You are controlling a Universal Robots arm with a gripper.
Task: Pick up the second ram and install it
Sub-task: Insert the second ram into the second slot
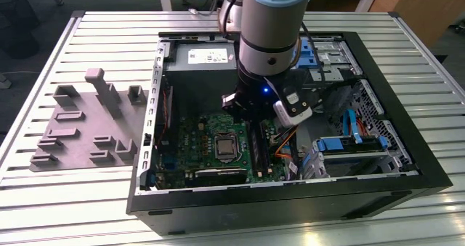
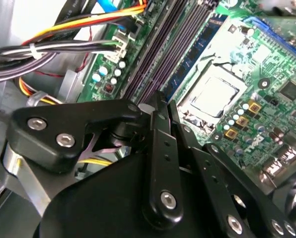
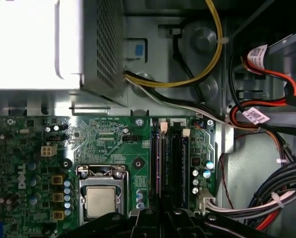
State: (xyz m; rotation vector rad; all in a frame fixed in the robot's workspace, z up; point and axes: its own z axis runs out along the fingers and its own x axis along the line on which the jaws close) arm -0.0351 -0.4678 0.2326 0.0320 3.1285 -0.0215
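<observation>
PC case (image 1: 407,172) lies open on the slatted table (image 1: 87,202). Grey tray (image 1: 80,123) sits to the exterior view's left of it. Arm reaches down into the case over the motherboard (image 1: 190,134).

Gripper (image 2: 160,106) is right above the RAM slots (image 3: 172,163), just beside the CPU socket (image 3: 101,198). In the second wrist view its fingers (image 2: 158,148) are pressed together. I can't make out any board between them, so I can't tell if it's clamping the second ram.

Sticks in the slots show edge-on in the first wrist view. Can't tell which is the second ram, or if it's seated.

Handling judgement: light, stiff, thin card, fragile at contacts and chips. Grip the 2 long flat faces near mid-length, keep it square to the slot.
</observation>
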